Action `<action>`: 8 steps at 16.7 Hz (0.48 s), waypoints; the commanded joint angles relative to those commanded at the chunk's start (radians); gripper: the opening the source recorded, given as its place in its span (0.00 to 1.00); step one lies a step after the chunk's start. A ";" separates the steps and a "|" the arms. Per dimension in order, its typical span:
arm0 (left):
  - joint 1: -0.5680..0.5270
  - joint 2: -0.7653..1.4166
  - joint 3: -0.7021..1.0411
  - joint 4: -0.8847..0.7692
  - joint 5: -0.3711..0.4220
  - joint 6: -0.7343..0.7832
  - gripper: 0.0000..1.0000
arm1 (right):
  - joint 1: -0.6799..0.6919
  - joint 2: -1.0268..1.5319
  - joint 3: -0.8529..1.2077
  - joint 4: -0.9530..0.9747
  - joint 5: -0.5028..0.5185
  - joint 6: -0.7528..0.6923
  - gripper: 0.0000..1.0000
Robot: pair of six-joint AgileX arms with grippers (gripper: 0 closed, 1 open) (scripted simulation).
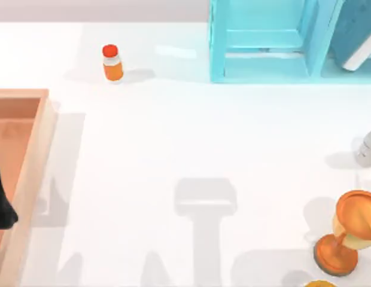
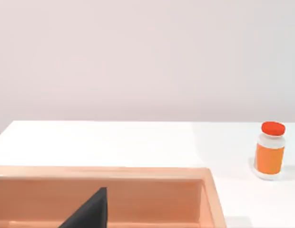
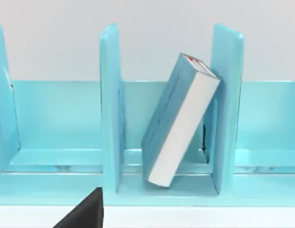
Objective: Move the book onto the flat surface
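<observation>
One book (image 3: 178, 121) at stake: teal hardcover in shelf unit (image 3: 109, 109), middle compartment, tilted, top corner against one divider, lower corner on shelf floor. Long axis steep, leaning, page block facing outward. Shelf sits at far right of worktop (image 1: 191, 137); book edge (image 1: 359, 36) at top view's right corner. Right arm nearer by judgement; book straight ahead of its wrist camera. Right claw (image 3: 85, 213): dark tip only, cannot tell if apart or together. Left claw (image 2: 90, 211) over tray (image 2: 138, 173), far left, state likewise unclear. Book not yet on worktop.

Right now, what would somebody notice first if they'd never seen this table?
Probably the teal book leaning tilted against a divider inside the cyan shelf at the table's far right. Next, the little orange bottle standing alone at far left, and the orange trophy cup at near right.
</observation>
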 joint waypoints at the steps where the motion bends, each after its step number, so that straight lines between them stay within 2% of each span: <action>1: 0.000 0.000 0.000 0.000 0.000 0.000 1.00 | -0.004 -0.014 0.036 0.004 -0.001 -0.002 1.00; 5: 0.000 0.000 0.000 0.000 0.000 0.000 1.00 | -0.021 0.048 0.076 0.007 0.001 0.013 1.00; 8: 0.000 0.000 0.000 0.000 0.000 0.000 1.00 | -0.049 0.205 0.167 0.028 -0.003 0.044 1.00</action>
